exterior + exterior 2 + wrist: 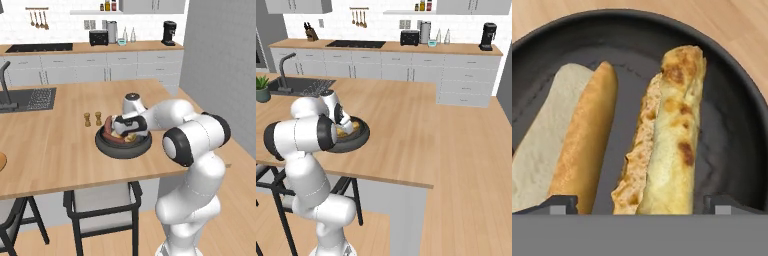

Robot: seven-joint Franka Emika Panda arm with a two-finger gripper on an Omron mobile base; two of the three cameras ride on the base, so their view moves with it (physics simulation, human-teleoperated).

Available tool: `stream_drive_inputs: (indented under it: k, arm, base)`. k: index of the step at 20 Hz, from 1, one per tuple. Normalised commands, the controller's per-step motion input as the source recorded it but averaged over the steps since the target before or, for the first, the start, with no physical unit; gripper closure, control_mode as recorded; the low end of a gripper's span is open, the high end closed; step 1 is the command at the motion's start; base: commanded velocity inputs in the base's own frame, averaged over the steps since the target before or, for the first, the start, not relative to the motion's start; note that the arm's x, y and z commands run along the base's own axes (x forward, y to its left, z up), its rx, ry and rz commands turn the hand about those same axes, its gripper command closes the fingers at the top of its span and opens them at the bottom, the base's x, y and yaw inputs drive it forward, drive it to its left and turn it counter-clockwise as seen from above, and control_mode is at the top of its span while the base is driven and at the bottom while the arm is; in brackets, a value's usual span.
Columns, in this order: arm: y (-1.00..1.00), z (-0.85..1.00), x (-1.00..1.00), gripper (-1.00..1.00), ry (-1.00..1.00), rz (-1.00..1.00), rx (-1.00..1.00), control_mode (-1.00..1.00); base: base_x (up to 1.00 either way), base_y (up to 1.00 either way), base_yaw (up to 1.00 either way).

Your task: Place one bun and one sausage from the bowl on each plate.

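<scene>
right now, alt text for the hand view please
Two buns, one split with a pale cut face and one toasted golden, lie side by side in the dark bowl. The open gripper hovers just above them.

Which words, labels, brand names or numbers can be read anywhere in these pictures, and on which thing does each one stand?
None: no readable text anywhere.
Bowl, buns: no markings.
Toaster, coffee machine, shelf jars: too small to show any label.

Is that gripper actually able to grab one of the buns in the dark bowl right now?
Probably yes. The gripper hangs open just above the bowl, its fingertips either side of a bun, with nothing gripped between them.
</scene>
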Motion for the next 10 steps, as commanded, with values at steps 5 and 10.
stream_drive_inputs:
  k: [5,10]
  arm:
    - [-0.08,-0.21,-0.11,1.0,0.0,-0.02,0.0,-1.0]
    - [-0.14,0.09,-0.37,1.0,-0.03,0.01,0.01,-1.0]
  base:
    - [0.0,0.0,0.0]
    - [0.0,0.0,0.0]
